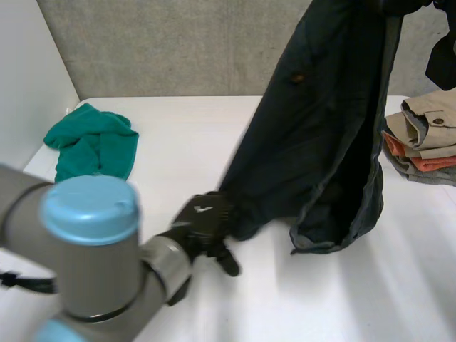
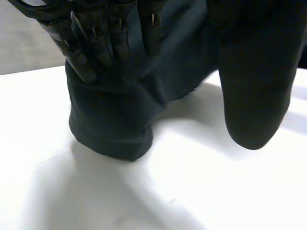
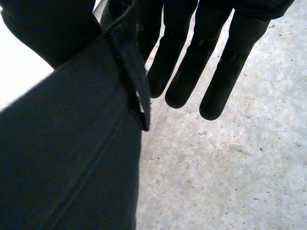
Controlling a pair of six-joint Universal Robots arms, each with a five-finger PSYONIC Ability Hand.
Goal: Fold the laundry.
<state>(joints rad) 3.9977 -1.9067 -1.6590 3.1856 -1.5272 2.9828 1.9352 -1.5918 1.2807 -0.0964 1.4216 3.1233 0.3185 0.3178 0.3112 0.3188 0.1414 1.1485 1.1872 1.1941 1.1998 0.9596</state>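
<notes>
Dark garment (image 1: pixel 320 142) hangs from our right hand (image 3: pixel 211 57), pinched at thumb, hems just above the surface (image 1: pixel 342 299). Left hand (image 1: pixel 203 221) lies open on one hem. No grip there, so we risk it slipping when pulled.

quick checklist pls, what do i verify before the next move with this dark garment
1. Dark garment hanging free of the white table: ok, its lower end hangs clear of the table.
2. Left hand at the garment's lower end: ok, it touches the cloth there.
3. Left hand's hold on that end: none, the hand is open.
4. Right hand holding the garment's upper edge: ok.
5. Green cloth apart from the garment: ok.
6. Folded stack untouched by the garment: cannot tell, the garment hangs right beside it.
</notes>
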